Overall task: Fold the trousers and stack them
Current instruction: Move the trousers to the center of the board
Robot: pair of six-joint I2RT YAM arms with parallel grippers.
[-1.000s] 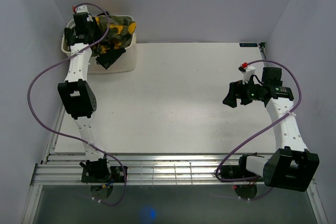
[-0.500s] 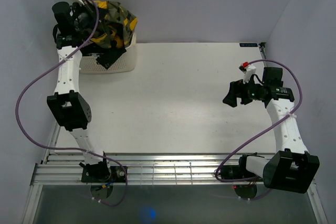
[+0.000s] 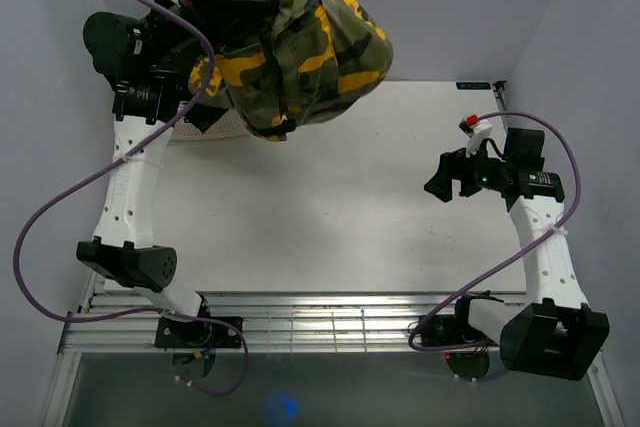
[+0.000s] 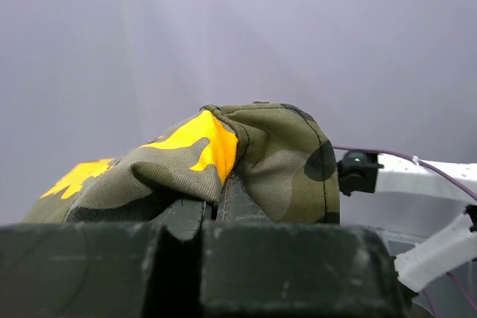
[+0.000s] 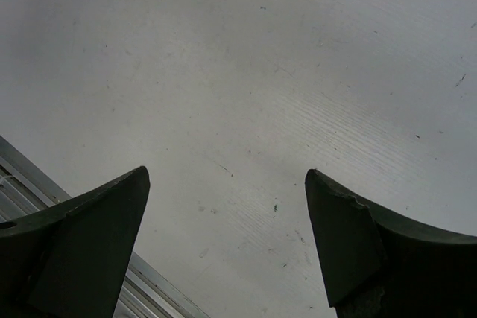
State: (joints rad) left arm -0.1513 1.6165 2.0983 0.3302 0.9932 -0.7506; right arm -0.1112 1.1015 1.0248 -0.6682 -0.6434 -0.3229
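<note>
I count one trousers (image 3: 300, 52) bundle hanging from the left pincer (image 4: 216, 210), clamped tight on it, right pincer (image 5: 226, 176) spread wide and empty over one white worktop (image 3: 330, 217), pale walls (image 3: 450, 7) around.

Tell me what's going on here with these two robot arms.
The left gripper is shut on a bunch of the camouflage trousers and holds them in the air over the far left corner of the table. The right gripper is open and empty, hovering over the table's right side. No folding has begun yet.
</note>
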